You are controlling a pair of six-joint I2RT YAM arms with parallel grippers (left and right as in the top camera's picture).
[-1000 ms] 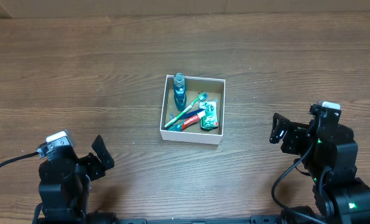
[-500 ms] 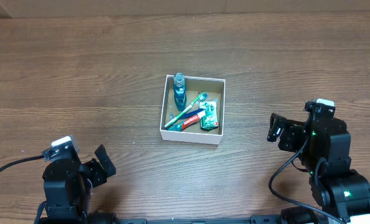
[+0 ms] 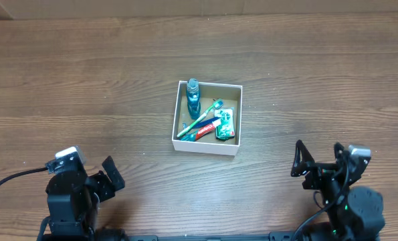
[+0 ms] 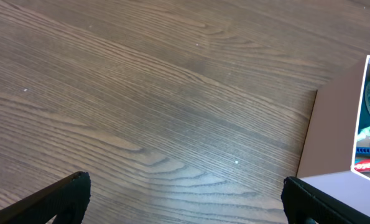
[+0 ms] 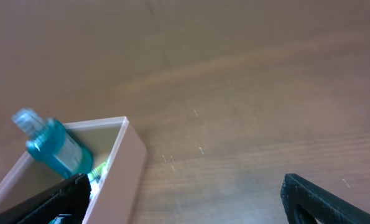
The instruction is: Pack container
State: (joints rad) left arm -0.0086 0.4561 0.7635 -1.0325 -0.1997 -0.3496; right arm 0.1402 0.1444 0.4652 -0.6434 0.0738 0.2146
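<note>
The container (image 3: 178, 120), a small white-walled box with a brown inside, sits at the table's middle. In it lie a blue mouthwash bottle (image 3: 192, 95), a green toothbrush (image 3: 205, 118), a red toothpaste tube (image 3: 207, 127) and a green packet (image 3: 225, 124). My left gripper (image 3: 110, 174) is open and empty at the front left, far from the box. My right gripper (image 3: 300, 162) is open and empty at the front right. The box's wall shows in the left wrist view (image 4: 334, 134). In the right wrist view the box (image 5: 119, 171) and the bottle (image 5: 54, 146) show.
The brown wooden table (image 3: 85, 80) spreads on all sides of the box. Black cables run from the cameras on both wrists.
The right arm has drawn back toward the front edge and lowered. The left arm moved slightly toward the front edge earlier and now is still. The box and its contents have not moved.
</note>
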